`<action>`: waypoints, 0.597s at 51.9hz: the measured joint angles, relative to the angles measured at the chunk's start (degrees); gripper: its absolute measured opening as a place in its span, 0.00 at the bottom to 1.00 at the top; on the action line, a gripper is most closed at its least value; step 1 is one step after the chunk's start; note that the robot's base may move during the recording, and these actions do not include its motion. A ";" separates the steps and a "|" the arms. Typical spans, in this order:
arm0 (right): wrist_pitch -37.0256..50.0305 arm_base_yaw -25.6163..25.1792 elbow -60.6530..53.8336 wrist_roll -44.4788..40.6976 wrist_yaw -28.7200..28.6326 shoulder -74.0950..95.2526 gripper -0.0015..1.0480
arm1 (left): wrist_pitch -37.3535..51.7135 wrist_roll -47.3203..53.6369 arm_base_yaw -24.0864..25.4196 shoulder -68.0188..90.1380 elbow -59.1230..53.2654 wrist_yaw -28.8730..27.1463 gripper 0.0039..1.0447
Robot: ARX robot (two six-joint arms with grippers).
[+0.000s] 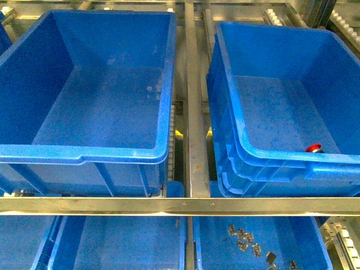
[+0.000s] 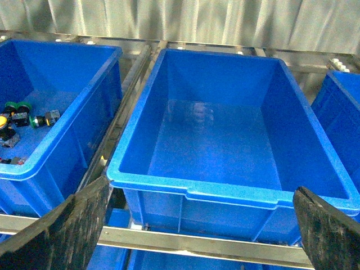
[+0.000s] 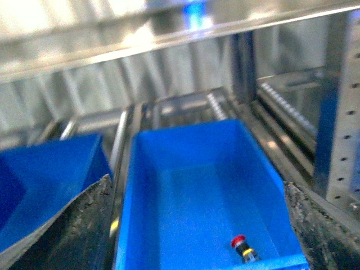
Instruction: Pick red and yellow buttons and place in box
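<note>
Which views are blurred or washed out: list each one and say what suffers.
Front view: fairly sharp, evenly lit, the red button half hidden behind the box rim. Left wrist view: sharp, a pale sheen on the empty crate floor. Right wrist view: smeared by blur, top washed out, button soft.

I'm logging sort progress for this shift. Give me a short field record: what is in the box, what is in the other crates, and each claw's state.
box: doubled-rim crate, upper shelf, right
box contents: one red button, by the near wall, right side
left crate: single rim, empty
third crate: left wrist view only, holds buttons with green and yellow caps
lower crate: small metal parts
left claw: open, holding nothing
right claw: open, holding nothing
</note>
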 joint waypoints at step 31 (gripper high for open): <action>-5.77 -20.87 -10.03 -2.21 -23.08 -12.00 0.03 | 0.00 0.00 0.00 0.00 0.00 -0.02 0.92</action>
